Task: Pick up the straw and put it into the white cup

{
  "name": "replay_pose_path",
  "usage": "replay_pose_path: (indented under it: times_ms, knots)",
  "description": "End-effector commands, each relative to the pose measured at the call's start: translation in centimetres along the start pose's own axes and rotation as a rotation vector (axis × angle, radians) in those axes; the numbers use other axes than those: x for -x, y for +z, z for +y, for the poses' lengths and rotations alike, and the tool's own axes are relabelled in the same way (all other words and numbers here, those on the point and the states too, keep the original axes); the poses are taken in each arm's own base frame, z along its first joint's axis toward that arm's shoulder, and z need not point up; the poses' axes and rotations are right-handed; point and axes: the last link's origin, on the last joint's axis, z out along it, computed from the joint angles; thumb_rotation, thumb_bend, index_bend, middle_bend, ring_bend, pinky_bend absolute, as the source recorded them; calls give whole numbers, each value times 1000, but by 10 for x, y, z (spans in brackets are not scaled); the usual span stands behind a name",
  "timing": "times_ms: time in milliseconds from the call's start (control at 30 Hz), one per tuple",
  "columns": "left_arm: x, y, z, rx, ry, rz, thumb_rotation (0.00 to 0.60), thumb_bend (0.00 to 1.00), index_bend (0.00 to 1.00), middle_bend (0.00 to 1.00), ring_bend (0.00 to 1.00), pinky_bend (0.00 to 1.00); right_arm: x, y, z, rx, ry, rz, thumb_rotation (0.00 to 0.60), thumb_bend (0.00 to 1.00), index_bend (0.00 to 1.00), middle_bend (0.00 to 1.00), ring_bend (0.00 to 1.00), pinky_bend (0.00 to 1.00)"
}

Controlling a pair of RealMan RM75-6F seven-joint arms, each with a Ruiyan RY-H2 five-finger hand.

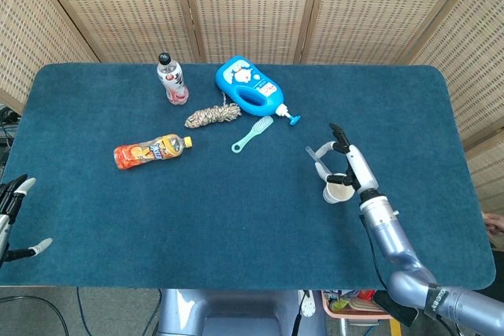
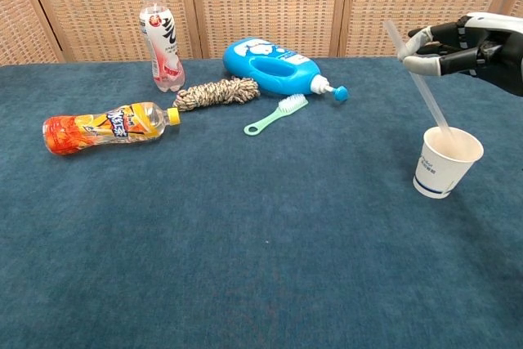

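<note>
Chest view: right hand pinches the thin clear straw, its lower tip tilted inside the white paper cup.

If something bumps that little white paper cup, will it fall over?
Probably. The white paper cup looks thin, light and seemingly empty, narrower at its base. The clear plastic straw held by the right robot hand leans into it, so a sideways nudge might tip it.

Head view steeply down over the table; chest view lower, slanting down, nearer, same tabletop.
</note>
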Motion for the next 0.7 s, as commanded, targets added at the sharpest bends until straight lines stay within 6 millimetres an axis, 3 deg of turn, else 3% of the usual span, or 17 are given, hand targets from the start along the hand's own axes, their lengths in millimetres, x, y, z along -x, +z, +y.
replay_pose_path:
  times_ms: [33,600,700]
  knots:
    - [0,0,0,-2,-1,1,600,99,0,0,0,0,2,1,4,6,0,-5,600,480,680,0,0,0]
    - [2,1,0,-6,4,-5,600,99,0,0,0,0,0,4,28,57,-10,-5,600,480,680,0,0,0]
    - [2,2,1,-6,6,-6,600,98,0,0,0,0,0,3,31,53,1,-14,600,326,641,0,0,0]
